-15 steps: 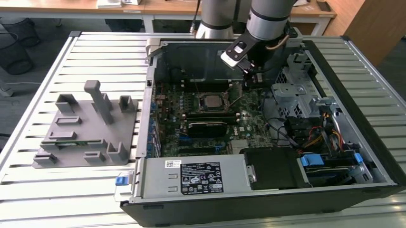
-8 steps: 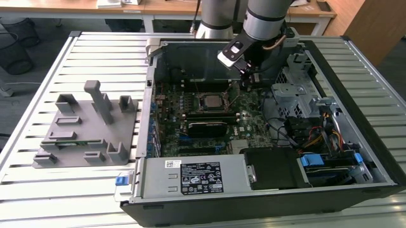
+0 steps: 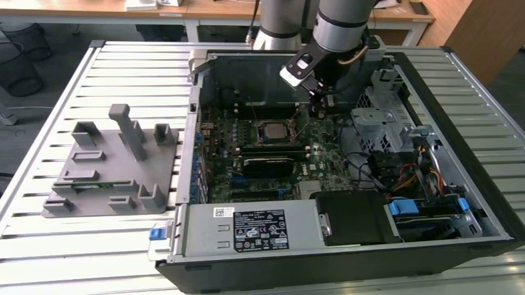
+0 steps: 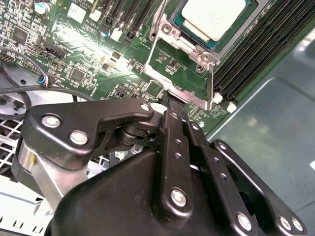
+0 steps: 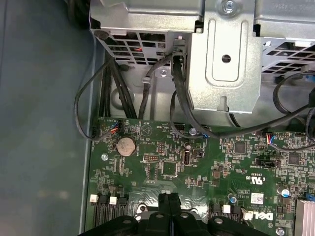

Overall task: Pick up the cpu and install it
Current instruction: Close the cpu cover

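Cpu [image 4: 214, 17] lies seated in the socket [image 4: 184, 46] – silvery top up, a little beyond the tips of the jaws and apart from them. The jaws are clenched together on nothing – low over the motherboard [image 5: 197, 167].

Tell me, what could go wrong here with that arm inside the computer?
The shut gripper sits very close to the socket's metal frame; a slip might scrape the board or nudge the cpu. Loose black cables nearby could snag the arm.
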Robot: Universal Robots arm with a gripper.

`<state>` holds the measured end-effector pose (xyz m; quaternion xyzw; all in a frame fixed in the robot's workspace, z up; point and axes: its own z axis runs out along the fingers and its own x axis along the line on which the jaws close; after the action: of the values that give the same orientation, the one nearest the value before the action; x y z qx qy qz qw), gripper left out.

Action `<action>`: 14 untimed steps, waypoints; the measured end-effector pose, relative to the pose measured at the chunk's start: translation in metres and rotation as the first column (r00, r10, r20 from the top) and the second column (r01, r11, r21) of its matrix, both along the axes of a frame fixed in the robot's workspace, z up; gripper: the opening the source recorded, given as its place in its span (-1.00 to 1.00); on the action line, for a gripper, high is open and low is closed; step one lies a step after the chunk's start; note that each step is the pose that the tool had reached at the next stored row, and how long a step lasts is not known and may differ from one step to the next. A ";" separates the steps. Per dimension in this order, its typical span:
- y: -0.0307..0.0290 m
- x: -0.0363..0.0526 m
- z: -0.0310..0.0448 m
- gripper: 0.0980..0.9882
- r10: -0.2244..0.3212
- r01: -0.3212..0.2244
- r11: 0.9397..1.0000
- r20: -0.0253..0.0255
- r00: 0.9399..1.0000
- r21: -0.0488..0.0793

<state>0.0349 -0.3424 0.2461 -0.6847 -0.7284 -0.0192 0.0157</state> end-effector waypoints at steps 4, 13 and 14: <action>0.0000 -0.0016 0.0000 -0.98 0.000 0.000 1.000 0.000 1.000 0.000; 0.0000 -0.0085 -0.0010 -0.98 0.000 0.000 1.000 0.000 1.000 0.000; 0.0000 -0.0087 -0.0010 -0.98 0.000 0.000 1.000 0.000 1.000 0.000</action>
<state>0.0262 -0.3423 0.2451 -0.6847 -0.7284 -0.0191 0.0156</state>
